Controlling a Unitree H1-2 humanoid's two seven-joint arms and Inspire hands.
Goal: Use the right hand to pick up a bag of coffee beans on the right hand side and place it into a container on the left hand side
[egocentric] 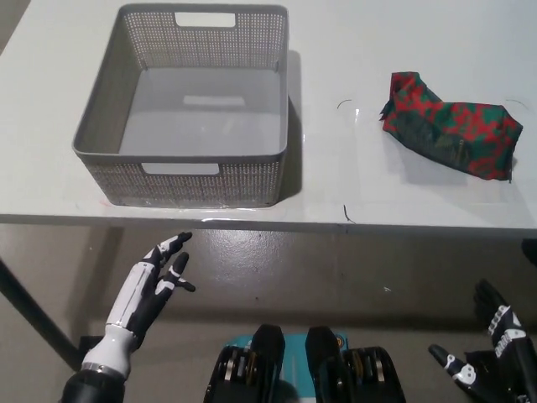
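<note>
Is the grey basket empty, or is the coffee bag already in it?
Empty: the grey basket shows only its bare floor. The coffee bag lies on the table to its right, apart from it.

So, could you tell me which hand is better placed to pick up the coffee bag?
The right hand. It hangs open below the table edge on the same side as the red and green coffee bag. The left hand, also open, sits below the grey basket, far from the bag.

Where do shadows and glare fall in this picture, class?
Head view: the grey perforated plastic basket casts a shadow to its right on the white table; the red-and-green patterned bag shadows the table below it; faint glare along the table's front edge.
</note>
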